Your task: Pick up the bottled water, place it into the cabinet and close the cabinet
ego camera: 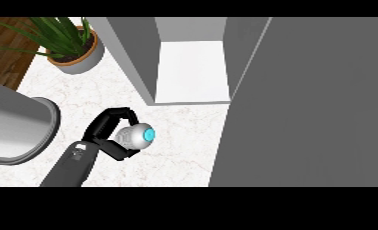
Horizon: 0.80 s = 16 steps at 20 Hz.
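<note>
L hand (103,131) black, fingers curled round bottled water (136,136), clear rounded w/ blue cap | under it marbled white bench (177,161) | ahead: open cabinet (190,69), white smooth floor, grey door (303,104) to its R | far L: potted plant (70,49)

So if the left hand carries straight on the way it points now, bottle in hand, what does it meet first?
Most likely the open cabinet. The left hand, curled round the bottled water, points up and right toward the cabinet's pale floor. Bare counter lies between; from this steep view, height is unclear.

A home kitchen: marbled counter (177,139), open grey cabinet (192,59), potted plant (70,44), steel pot (22,129).
</note>
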### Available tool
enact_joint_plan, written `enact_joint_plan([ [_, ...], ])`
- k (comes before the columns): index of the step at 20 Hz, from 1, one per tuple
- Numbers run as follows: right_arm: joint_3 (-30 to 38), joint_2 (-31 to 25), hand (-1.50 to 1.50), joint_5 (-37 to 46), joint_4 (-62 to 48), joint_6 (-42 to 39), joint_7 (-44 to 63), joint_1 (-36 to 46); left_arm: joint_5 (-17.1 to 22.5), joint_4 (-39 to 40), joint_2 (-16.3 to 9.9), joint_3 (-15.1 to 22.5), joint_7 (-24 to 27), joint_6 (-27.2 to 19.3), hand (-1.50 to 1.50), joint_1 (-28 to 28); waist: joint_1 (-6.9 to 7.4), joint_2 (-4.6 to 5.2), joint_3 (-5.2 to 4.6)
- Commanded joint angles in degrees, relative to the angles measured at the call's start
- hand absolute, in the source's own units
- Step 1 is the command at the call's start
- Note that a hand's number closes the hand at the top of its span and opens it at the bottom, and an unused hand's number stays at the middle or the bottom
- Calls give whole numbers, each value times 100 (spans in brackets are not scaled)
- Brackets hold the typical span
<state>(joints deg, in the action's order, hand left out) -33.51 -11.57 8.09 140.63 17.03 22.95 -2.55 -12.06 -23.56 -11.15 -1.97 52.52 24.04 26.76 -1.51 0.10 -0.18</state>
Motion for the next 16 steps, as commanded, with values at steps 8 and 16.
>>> enact_joint_plan([
  [8,94,-77,-150,181,177,53,237,110,568,-462,954,-796,462,-2232,150,-26,117,-15,12],
  [16,-405,-225,-150,570,558,238,241,-314,2007,-1569,1110,430,-548,-2309,150,-119,39,-62,15],
])
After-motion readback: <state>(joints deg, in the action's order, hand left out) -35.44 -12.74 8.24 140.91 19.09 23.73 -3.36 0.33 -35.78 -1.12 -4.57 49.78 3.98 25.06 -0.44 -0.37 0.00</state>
